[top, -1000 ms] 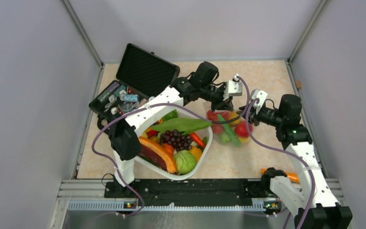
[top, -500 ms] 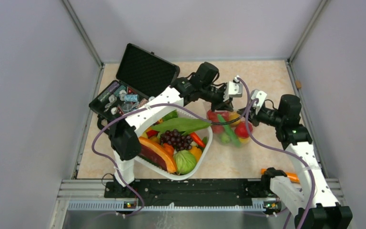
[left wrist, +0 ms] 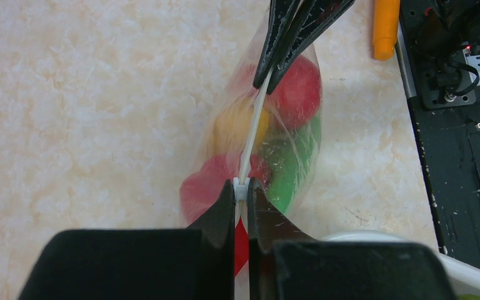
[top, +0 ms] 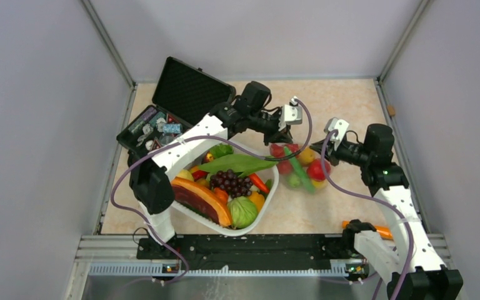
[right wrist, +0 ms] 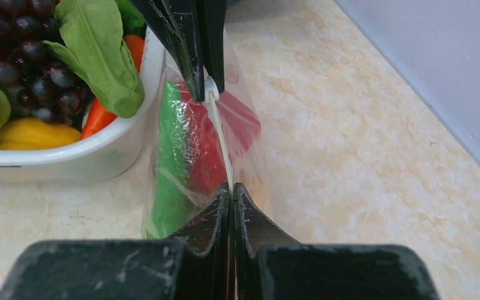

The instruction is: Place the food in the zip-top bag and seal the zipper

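My left arm (top: pixel 190 139) and right arm (top: pixel 406 215) are white, boxy links joined by round black motor housings (top: pixel 153 187). A purple cable (top: pixel 115 187) trails along each arm to a small white wrist camera block (top: pixel 292 114). A green light (top: pixel 385 170) glows on my right elbow. My left gripper (left wrist: pixel 242 187) and right gripper (right wrist: pixel 232 190) end in matte black wedge fingers (left wrist: pixel 215 219) that taper to thin tips, lightly scuffed with pale scratches.
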